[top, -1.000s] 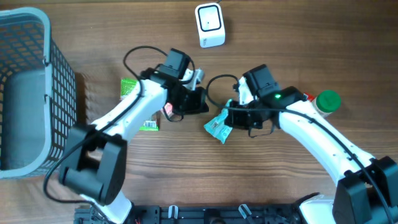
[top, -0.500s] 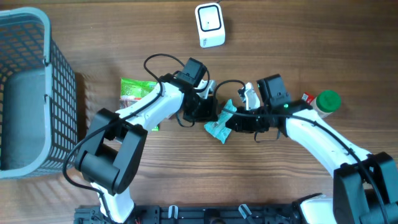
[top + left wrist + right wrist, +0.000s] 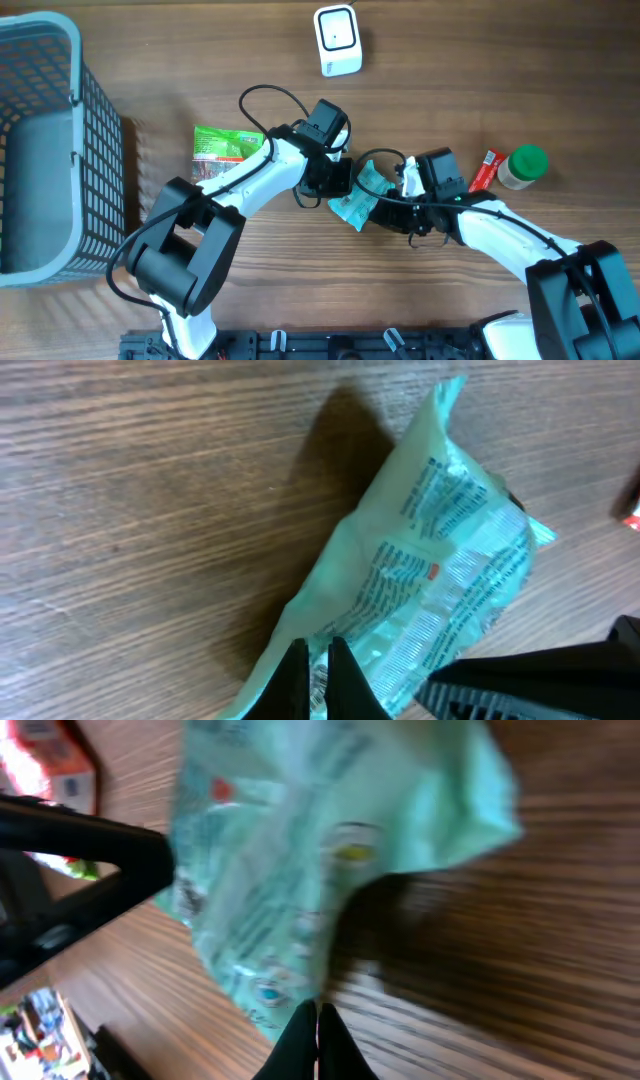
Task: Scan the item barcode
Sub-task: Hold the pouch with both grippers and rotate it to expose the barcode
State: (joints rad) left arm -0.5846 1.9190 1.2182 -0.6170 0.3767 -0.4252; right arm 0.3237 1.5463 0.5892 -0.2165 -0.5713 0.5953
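A teal snack packet (image 3: 356,199) lies on the table's middle, between my two arms. My right gripper (image 3: 386,213) is shut by its edge; in the right wrist view the fingertips (image 3: 318,1015) meet at the lower rim of the packet (image 3: 300,870). My left gripper (image 3: 343,184) is shut too, its tips (image 3: 317,652) over the printed back of the packet (image 3: 430,570), where small print and a barcode show. I see nothing held between them. The white scanner (image 3: 337,40) stands at the far edge.
A grey wire basket (image 3: 75,100) fills the left side. A green packet (image 3: 225,143) lies left of the left arm. A red stick pack (image 3: 483,170) and a green-capped bottle (image 3: 522,166) sit at the right. Cables loop near both wrists.
My left gripper has shifted slightly right and down toward the teal packet. My right gripper shifted slightly right and toward me, coming down to the packet.
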